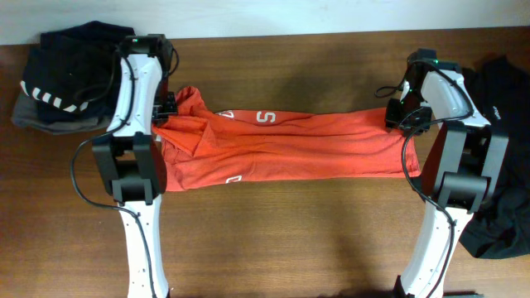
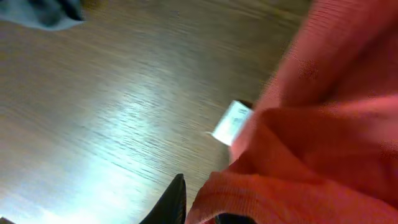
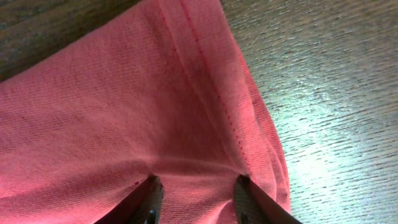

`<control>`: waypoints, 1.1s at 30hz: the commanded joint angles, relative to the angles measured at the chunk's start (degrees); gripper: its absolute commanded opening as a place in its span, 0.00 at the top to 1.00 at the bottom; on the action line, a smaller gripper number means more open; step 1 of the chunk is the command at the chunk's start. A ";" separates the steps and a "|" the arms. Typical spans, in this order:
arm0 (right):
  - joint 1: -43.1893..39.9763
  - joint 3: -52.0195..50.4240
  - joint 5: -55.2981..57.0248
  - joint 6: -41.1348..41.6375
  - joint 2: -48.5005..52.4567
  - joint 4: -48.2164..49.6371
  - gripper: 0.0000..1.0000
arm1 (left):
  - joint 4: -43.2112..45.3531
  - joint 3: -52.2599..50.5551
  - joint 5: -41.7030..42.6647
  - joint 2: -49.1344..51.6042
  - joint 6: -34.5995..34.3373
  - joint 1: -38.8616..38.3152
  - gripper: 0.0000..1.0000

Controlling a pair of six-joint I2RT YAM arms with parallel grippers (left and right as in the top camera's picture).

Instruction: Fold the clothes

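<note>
Shirt (image 1: 290,145), orange-red, lies stretched lengthwise across the middle of the table (image 1: 290,58), with white lettering partly showing. Black garment (image 1: 507,91) lies at the table's right edge; striped pile (image 1: 58,79) sits at the far left corner. Right gripper (image 1: 399,116) rests on the Shirt by its right hem, jaws part open. Left gripper (image 1: 166,106) is closed narrow on the bunched left end, beside a white label (image 2: 230,121).

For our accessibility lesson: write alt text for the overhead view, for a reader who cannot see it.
An orange-red T-shirt lies stretched across a wooden table, the left gripper pinching one end, the right gripper resting part open on the other. A dark striped pile sits far left, a black garment far right.
</note>
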 commanded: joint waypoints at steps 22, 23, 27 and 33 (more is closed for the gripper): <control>-0.48 -1.84 -0.83 0.39 1.79 0.96 0.57 | -3.34 5.53 -2.43 -3.39 -3.39 3.69 0.68; -0.48 -1.84 -0.83 0.39 1.79 0.96 0.57 | -3.34 5.53 -2.01 -4.17 -3.39 3.72 0.69; -0.48 -1.84 -0.83 0.42 1.79 1.42 0.57 | -3.34 5.51 2.58 -7.93 -3.32 3.63 0.68; -0.48 -1.84 -0.83 0.42 1.79 2.03 0.57 | -3.37 5.51 5.55 -10.84 -2.64 1.95 0.60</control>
